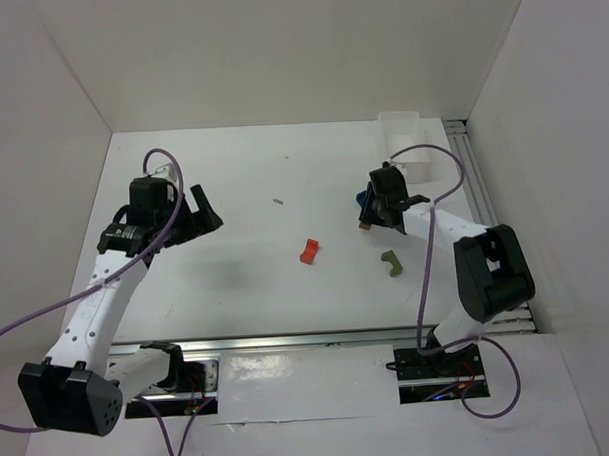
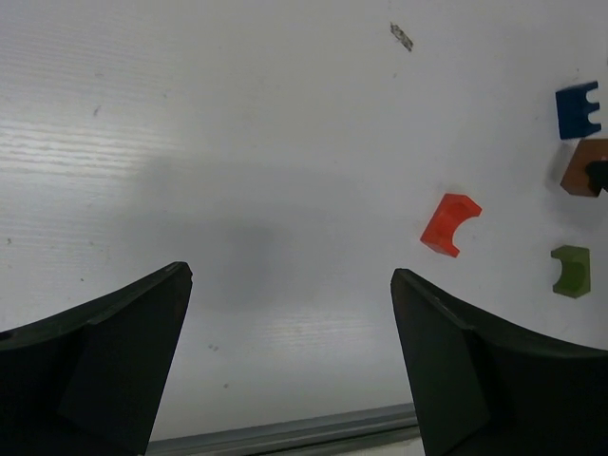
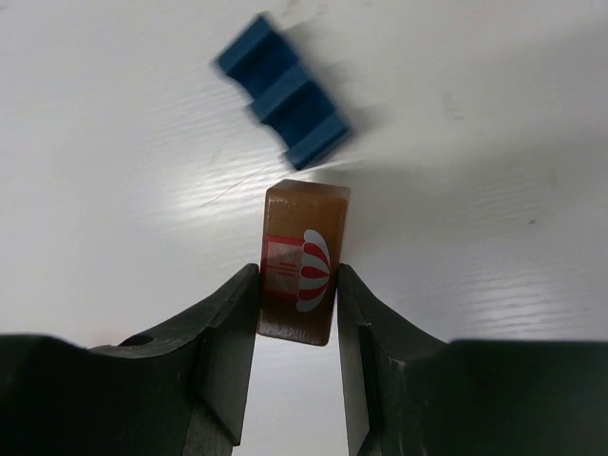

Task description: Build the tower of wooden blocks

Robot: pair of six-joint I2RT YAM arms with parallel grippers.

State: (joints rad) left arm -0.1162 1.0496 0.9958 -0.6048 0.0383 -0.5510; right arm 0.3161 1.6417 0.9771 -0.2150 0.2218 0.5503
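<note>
My right gripper (image 1: pixel 370 222) is shut on the brown block (image 3: pixel 302 261), which has a red and white sticker; both fingers press its sides, low over the table. The blue notched block (image 3: pixel 282 93) lies just beyond it, also seen in the top view (image 1: pixel 365 198). The red notched block (image 1: pixel 308 251) lies mid-table and the green block (image 1: pixel 390 264) lies to its right. My left gripper (image 1: pixel 199 217) is open and empty at the left, well away from the blocks. Its wrist view shows the red block (image 2: pixel 450 224), green block (image 2: pixel 571 271), blue block (image 2: pixel 578 110) and brown block (image 2: pixel 581 168). No stack stands.
A white rectangular bin (image 1: pixel 406 139) stands at the back right, just behind the right gripper. A small dark speck (image 1: pixel 278 201) lies on the table at centre back. White walls enclose the table on three sides. A metal rail (image 1: pixel 318 340) runs along the near edge.
</note>
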